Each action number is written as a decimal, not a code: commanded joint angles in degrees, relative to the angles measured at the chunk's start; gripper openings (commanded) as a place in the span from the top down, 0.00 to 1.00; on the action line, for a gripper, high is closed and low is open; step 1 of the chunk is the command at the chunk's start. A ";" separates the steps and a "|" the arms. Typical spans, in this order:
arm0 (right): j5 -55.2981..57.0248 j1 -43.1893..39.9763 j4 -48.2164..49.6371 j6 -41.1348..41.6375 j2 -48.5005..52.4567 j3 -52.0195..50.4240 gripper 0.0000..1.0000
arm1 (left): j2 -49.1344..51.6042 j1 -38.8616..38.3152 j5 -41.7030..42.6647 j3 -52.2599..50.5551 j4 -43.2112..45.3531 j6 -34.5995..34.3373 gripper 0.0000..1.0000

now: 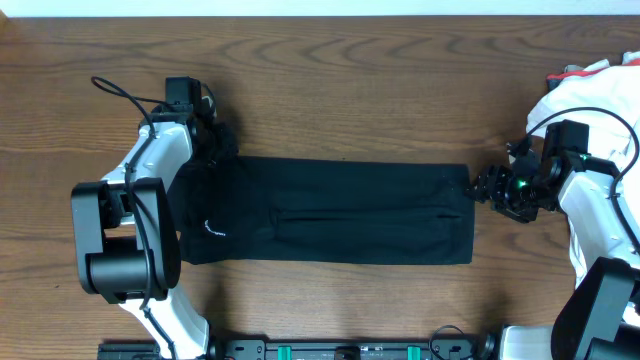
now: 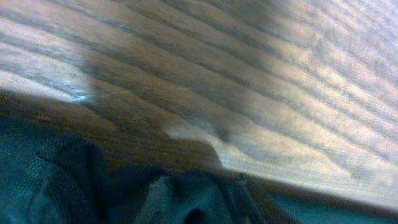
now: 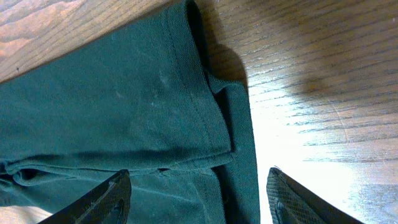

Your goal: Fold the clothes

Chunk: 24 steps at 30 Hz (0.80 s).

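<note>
Black shirt is found laid flat as a long horizontal band across the middle of the overhead frame, on the wooden table. A heap of white cloth is noted at the upper right edge, apart from the shirt.

The left arm is recorded at the left of the frame, overlapping the shirt's left end. The right arm is recorded at the far right.

The left gripper is placed at the shirt's upper left corner. Its wrist view is blurred: dark fabric is seen along the bottom edge, wood grain above. Whether the jaws are parted or holding cloth cannot be told.

The right gripper is positioned just beside the shirt's right end. In its wrist view the fingers are seen spread well apart, with the stitched hem lying between them; nothing is clamped.

A small white logo is observed near the shirt's lower left.
</note>
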 commanded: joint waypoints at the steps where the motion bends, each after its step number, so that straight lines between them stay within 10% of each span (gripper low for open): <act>1: -0.46 -0.33 -0.22 0.00 -1.09 0.37 0.32 | 0.55 0.13 -1.11 -0.46 -0.07 0.17 0.89; 24: -0.44 -0.33 -0.90 0.00 -1.09 0.37 0.32 | -8.02 8.83 -6.19 1.86 -7.65 1.86 0.94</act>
